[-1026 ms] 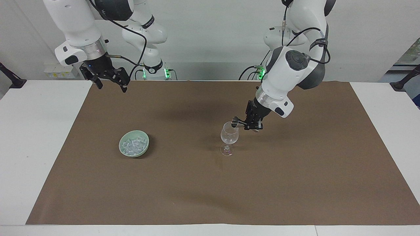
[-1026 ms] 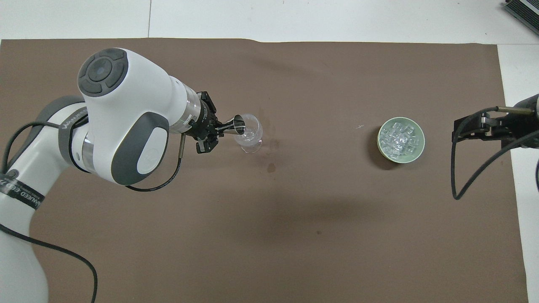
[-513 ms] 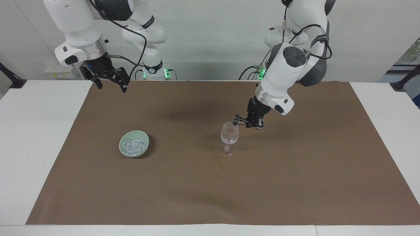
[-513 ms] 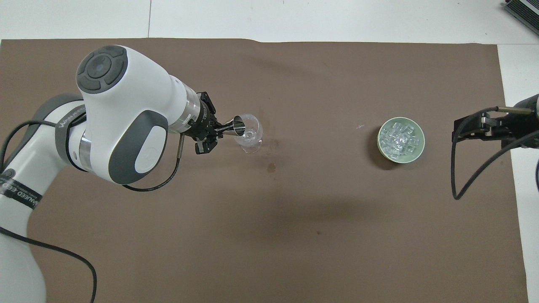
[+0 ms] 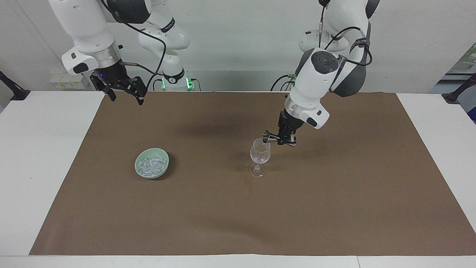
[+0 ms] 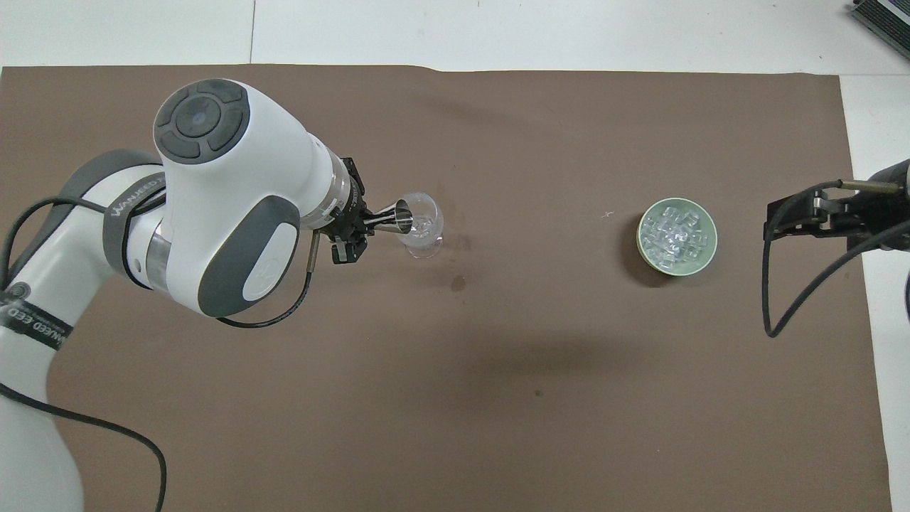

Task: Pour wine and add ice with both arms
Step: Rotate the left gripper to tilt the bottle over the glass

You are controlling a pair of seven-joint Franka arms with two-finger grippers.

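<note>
pour step | left gripper (image 5: 283,140) pinching metal jigger (image 5: 268,138), mouth over wine glass (image 5: 259,155) rim | tilt slowly, stay centred | right gripper (image 5: 124,93) spread, waiting

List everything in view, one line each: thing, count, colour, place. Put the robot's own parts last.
wine glass: one, clear, upright on the mat, toward the left arm's end.
jigger: one, silver, tipped over the wine glass's rim.
bowl: one, pale green, on the mat toward the right arm's end.
ice: one heap, clear-whitish, in the bowl.
mat: one, brown, covering the table.
table: one, white.
left gripper: black, holding the jigger.
right gripper: black, open, waiting above the mat's right edge.
</note>
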